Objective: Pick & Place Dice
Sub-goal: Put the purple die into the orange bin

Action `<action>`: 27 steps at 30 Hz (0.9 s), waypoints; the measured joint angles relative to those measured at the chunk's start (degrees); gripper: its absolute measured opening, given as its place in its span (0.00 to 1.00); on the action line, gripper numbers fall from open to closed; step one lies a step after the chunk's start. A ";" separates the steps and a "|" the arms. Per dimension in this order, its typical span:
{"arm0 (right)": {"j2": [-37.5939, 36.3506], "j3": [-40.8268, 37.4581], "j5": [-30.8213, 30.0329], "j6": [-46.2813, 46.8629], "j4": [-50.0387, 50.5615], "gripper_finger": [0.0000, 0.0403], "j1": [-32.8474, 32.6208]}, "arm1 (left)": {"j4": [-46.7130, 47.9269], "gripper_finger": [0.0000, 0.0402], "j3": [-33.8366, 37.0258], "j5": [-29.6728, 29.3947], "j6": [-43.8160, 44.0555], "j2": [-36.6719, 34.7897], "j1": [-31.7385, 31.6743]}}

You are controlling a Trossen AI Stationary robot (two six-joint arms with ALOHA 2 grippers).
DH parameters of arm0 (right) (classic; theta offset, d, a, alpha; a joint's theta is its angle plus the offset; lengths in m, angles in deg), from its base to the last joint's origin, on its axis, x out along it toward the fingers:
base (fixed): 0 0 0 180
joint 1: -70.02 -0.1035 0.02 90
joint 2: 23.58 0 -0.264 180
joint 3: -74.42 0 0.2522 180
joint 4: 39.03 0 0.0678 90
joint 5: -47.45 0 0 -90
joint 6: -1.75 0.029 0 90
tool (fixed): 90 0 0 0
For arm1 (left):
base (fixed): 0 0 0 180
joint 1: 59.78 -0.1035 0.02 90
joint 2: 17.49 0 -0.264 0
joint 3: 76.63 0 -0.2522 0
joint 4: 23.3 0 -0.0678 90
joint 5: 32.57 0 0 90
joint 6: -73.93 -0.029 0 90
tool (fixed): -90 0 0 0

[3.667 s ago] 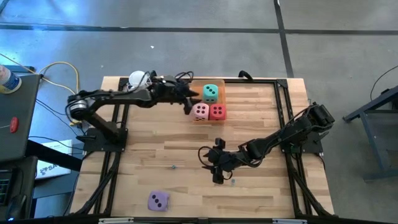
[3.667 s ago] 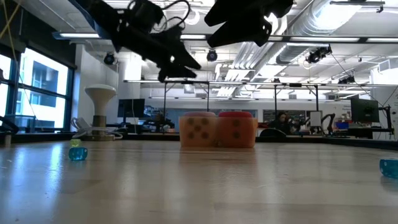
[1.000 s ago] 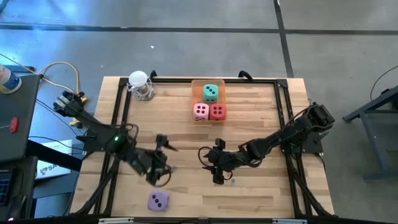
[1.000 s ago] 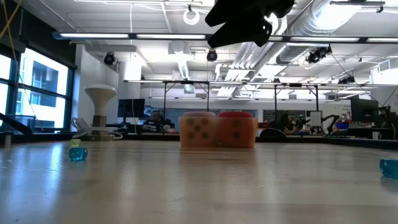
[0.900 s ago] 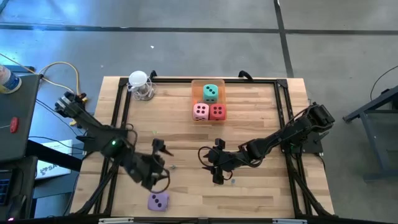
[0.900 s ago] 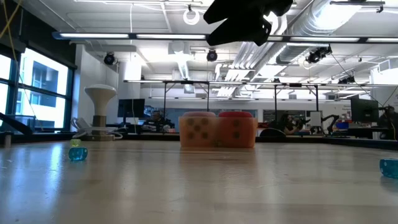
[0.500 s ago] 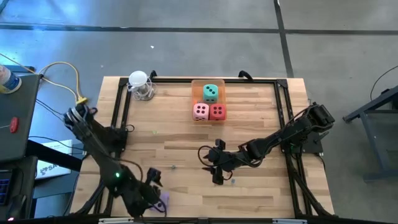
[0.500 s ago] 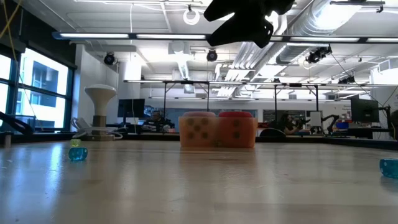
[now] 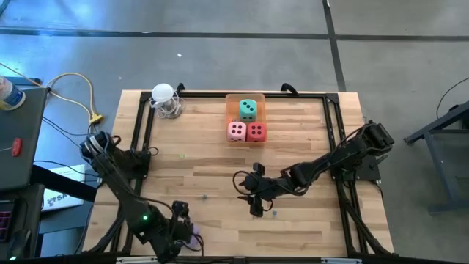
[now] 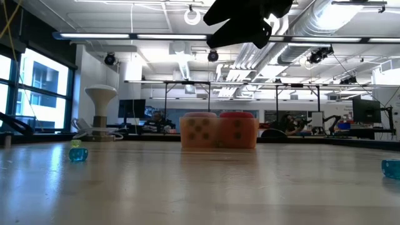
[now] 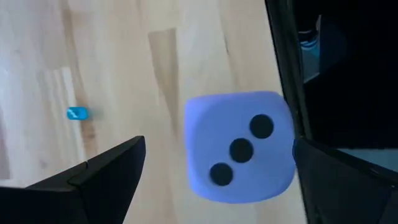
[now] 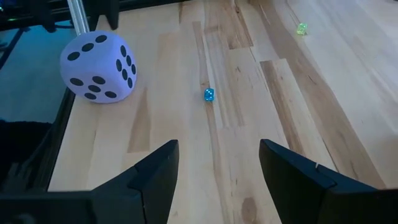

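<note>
High view. Wooden table [image 9: 308,132] in a black frame. Landmark: orange tray [image 9: 233,110] at the far middle edge. Teal-green die [image 9: 248,109] sits on the tray; pink die [image 9: 237,131] and red die [image 9: 256,132] touch each other in its near part. Purple die [image 9: 192,235] lies at the near edge, well apart from the tray and to its left, mostly covered by the left gripper [image 9: 183,236], which hangs over it. Right gripper [image 9: 247,196] hovers over mid-table, on the near side of the tray. White lamp-like object [image 9: 163,94] stands left of the tray.

Low view. Pink die [image 10: 199,130] and red die [image 10: 237,130] side by side at the far end; a dark arm overhead; blue bead [image 10: 78,154] at left.

Left wrist view. Purple die [image 11: 239,146], three pips up, between widely parted fingers [image 11: 99,174]; no contact seen. Blue bead [image 11: 77,113] beyond.

Right wrist view. Fingers [image 12: 152,177] apart, holding nothing, over bare wood. Purple die [image 12: 99,66] farther off; blue bead [image 12: 209,94], green bead [image 12: 302,28].
</note>
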 joint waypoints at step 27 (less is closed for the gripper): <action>0.00 0.00 0.01 -7.55 -2.27 0.53 0.11 | -3.66 0.99 0.13 -1.83 2.88 4.98 3.04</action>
